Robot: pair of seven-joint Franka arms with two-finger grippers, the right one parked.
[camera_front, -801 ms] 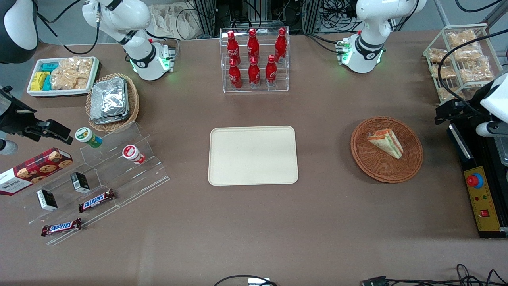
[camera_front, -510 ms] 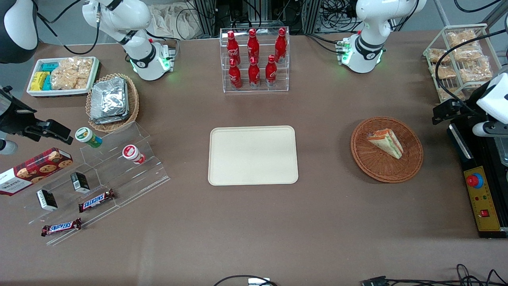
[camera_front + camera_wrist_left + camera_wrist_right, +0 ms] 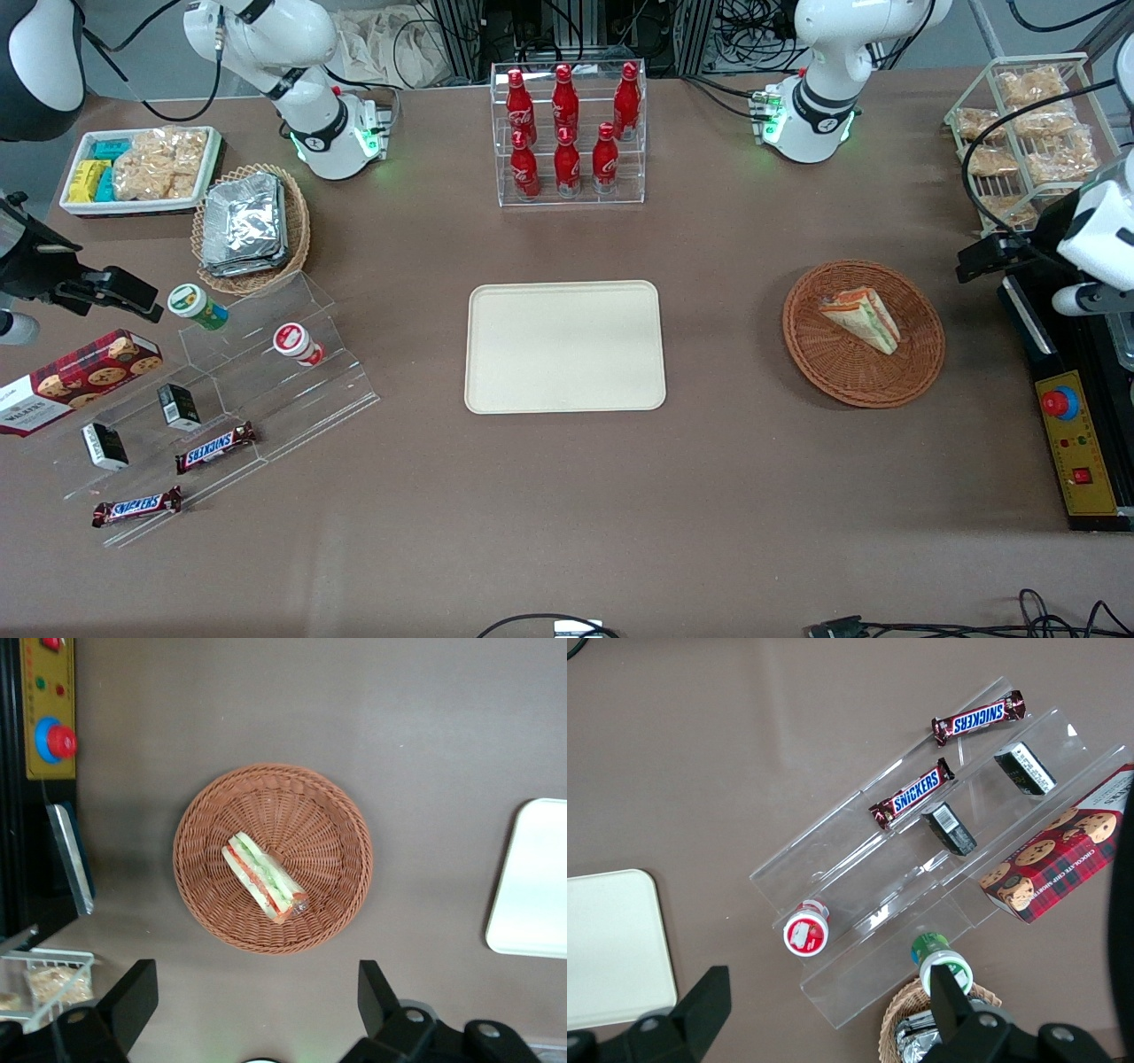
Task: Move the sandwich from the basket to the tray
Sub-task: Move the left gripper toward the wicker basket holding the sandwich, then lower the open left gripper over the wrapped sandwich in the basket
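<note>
One target: I saw the small triangular clear-wrapped sandwich point(image 3: 263, 877) lying in the round brown wicker basket point(image 3: 332, 811).
Gripper: my left arm's black two-finger gripper point(image 3: 257, 1001) hung above the table just beside the basket's rim, fingers spread wide, empty.
Long axis: the wedge lay diagonal to the finger gap, so I judged a wrist turn necessary.
Destination: the flat cream rectangular tray point(image 3: 564, 346) sat well apart, toward the parked arm's end.

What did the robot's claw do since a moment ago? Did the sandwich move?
The working arm's open claw slid a little toward the round brown wicker basket and is above the table beside it, holding nothing. The wrapped triangular sandwich stayed in the basket, and the flat cream-beige tray stayed bare.
</note>
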